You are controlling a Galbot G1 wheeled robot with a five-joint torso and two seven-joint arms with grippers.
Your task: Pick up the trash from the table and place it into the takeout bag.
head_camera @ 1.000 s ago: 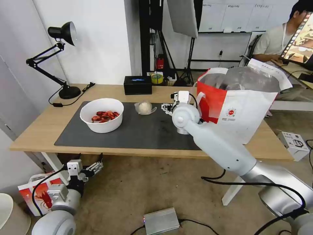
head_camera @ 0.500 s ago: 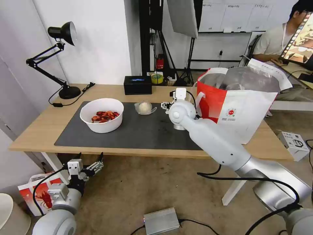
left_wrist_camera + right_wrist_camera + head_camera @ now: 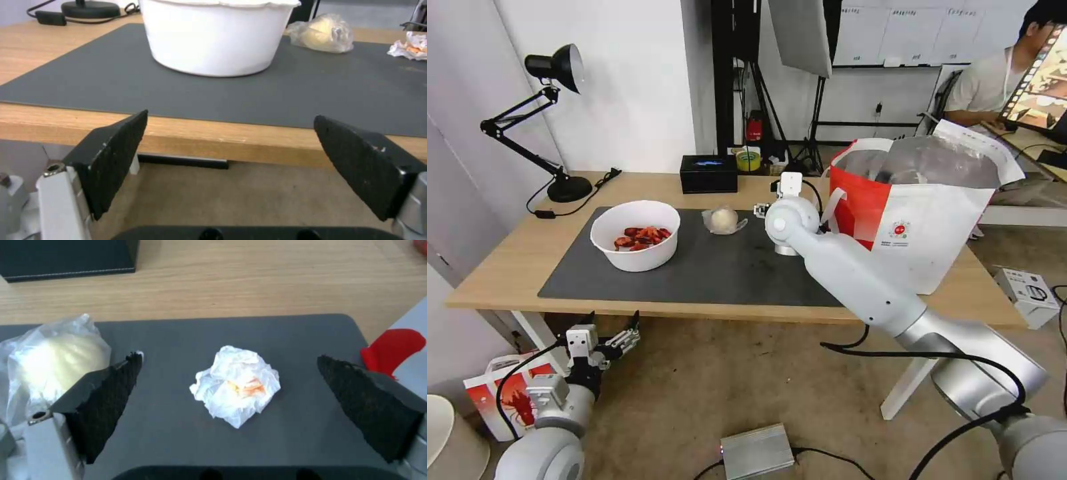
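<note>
right gripper (image 3: 229, 373) over the dark mat on the table (image 3: 514, 267), jaws spread wide, holding nothing. crumpled tissue (image 3: 236, 388) lies on the mat centred between the two pads, touching neither. clear plastic wad (image 3: 49, 356) just beside one pad. takeout bag (image 3: 920, 220) stands near, on the robot's right. bowl of shells (image 3: 636, 235) well apart. left gripper (image 3: 229, 146) parked below the table edge, wide open, empty.

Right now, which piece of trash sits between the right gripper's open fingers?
The crumpled tissue with the orange stain, centred under the right gripper. The plastic wad lies outside one finger; the bowl is farther off.
</note>
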